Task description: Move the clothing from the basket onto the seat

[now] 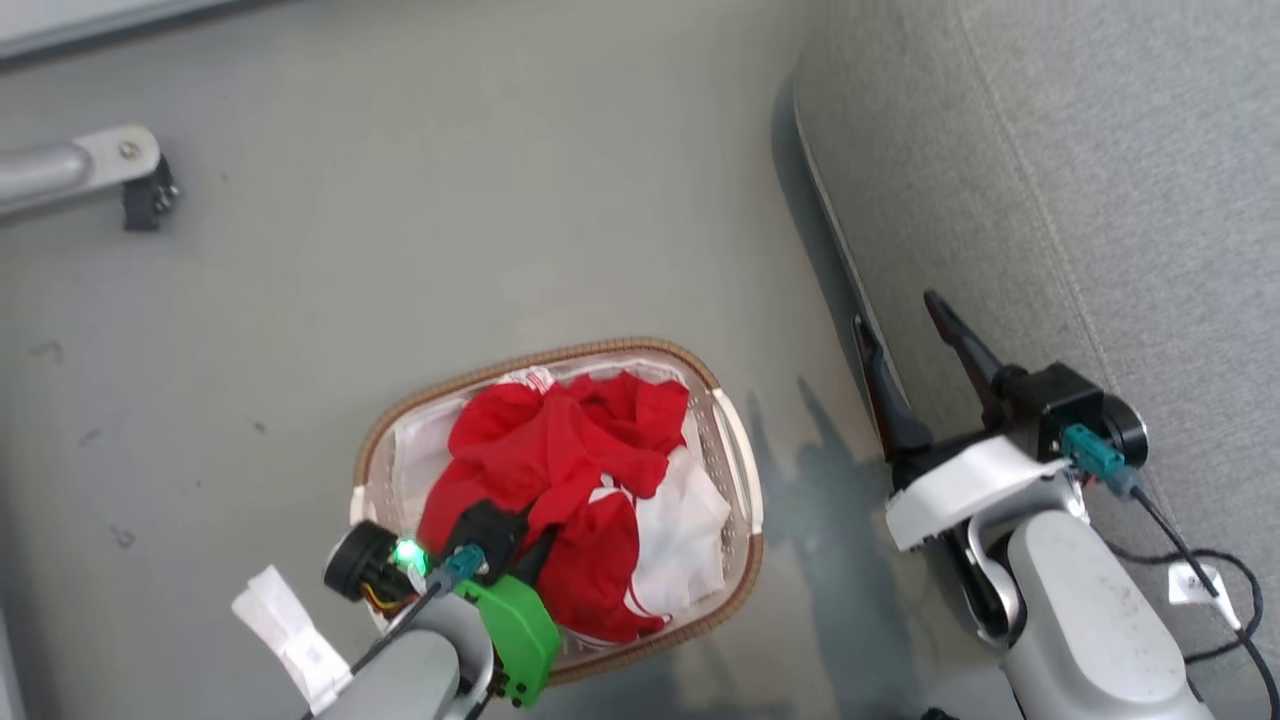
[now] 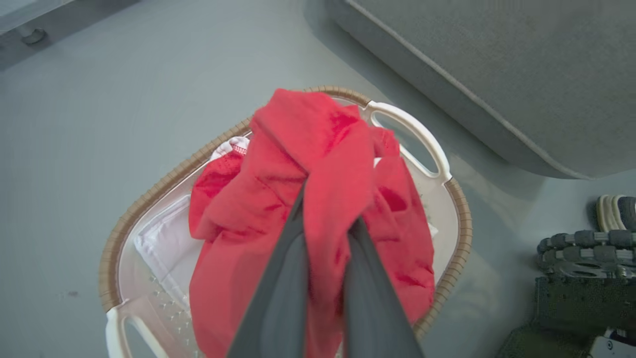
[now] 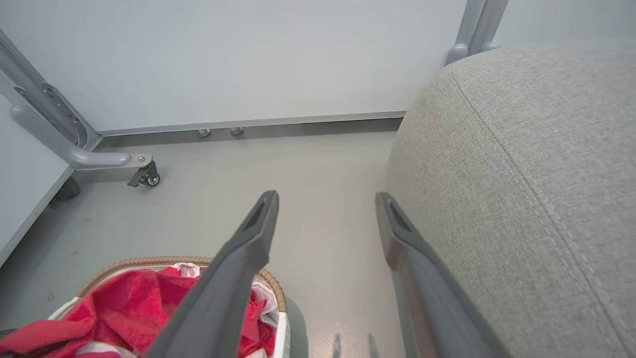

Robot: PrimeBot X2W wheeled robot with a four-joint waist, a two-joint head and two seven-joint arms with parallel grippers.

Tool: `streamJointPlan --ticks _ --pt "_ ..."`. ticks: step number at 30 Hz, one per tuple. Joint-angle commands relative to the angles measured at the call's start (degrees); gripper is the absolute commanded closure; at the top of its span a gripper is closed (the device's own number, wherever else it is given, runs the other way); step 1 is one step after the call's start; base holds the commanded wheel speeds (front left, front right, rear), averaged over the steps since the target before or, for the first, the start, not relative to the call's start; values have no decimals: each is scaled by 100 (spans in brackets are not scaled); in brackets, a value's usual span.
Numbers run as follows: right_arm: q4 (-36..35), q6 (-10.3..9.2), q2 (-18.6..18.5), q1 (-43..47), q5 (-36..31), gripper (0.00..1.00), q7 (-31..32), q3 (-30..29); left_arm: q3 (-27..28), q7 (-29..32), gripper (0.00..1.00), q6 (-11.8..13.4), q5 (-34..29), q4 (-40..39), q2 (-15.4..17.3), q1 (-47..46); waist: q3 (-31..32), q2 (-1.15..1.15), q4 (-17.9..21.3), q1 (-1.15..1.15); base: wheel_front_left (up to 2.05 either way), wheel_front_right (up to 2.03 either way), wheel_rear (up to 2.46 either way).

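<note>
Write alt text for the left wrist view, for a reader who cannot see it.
The left gripper is shut on a bunch of red clothing over the white, brown-rimmed basket, which stands on a grey floor. The grey seat lies at the upper right, apart from the basket.

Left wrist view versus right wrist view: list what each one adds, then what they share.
Left wrist view: the left gripper shut on a fold of the clothing, and the basket's white handle. Right wrist view: the open right gripper, a wall and a castor leg. Shared: the basket, the red clothing in it, the grey seat, the floor.
</note>
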State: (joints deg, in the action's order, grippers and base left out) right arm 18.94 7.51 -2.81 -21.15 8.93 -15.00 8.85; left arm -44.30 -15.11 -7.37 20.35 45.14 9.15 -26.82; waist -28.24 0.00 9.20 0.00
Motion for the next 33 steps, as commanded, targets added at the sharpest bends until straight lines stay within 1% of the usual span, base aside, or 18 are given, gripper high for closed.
streamJointPlan --ticks 1,7,16,23,30,33 --pt "71 -4 -26 223 112 0 -26 -43 127 -6 100 8 -88 -136 -32 263 853 0 -289 0 0 0 0" --pt "249 -4 -25 649 61 0 -26 5 708 -6 100 4 -317 -765 -176 893 1546 0 -446 0 0 0 0" --pt "380 -4 -26 1161 120 0 -26 136 1470 -7 100 -15 -564 -1613 -349 1504 2290 0 -580 0 0 0 0" --pt "432 -4 -26 1394 162 0 -26 195 1927 -7 100 -18 -635 -2300 -416 1678 2631 0 -630 0 0 0 0" --pt "493 -4 -26 1520 160 0 -26 334 2275 -6 100 -18 -636 -3018 -466 1443 2737 0 -684 0 0 0 0" --pt "495 -4 -24 1552 132 0 -26 480 2378 -6 100 -18 -638 -3261 -488 1388 2762 0 -694 0 0 0 0"
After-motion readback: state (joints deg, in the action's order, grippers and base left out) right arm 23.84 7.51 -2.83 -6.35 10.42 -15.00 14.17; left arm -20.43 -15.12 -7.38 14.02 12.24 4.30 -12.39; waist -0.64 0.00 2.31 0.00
